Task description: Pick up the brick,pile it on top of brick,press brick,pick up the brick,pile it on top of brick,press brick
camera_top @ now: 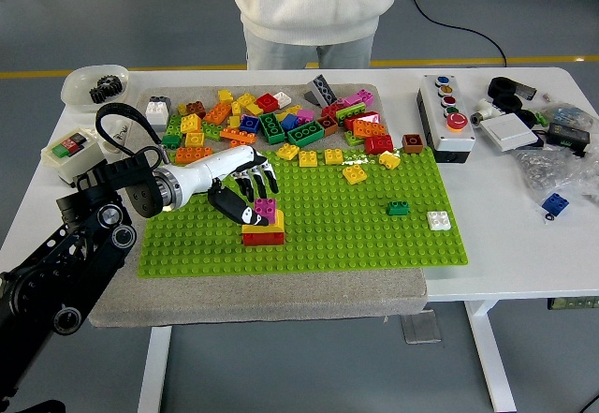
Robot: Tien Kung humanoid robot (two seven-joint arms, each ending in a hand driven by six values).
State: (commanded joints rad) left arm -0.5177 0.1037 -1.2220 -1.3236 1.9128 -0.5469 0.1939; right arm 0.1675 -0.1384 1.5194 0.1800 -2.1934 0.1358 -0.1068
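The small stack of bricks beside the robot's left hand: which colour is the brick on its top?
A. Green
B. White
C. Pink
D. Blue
C: on the green baseplate, the stack shows a red brick at the bottom, a yellow one above it and a pink brick on top, right beside the fingers of the left hand.

- A grey control box with coloured round buttons point(444, 115) sits well to the right of the hand.
- A small cream switch box with red and green buttons point(69, 152) lies left of it.
- A clear plastic tub holding dark metal gears point(96, 84) stands beyond, to the left.
- A person in a white sweater point(314, 1) stands beyond.
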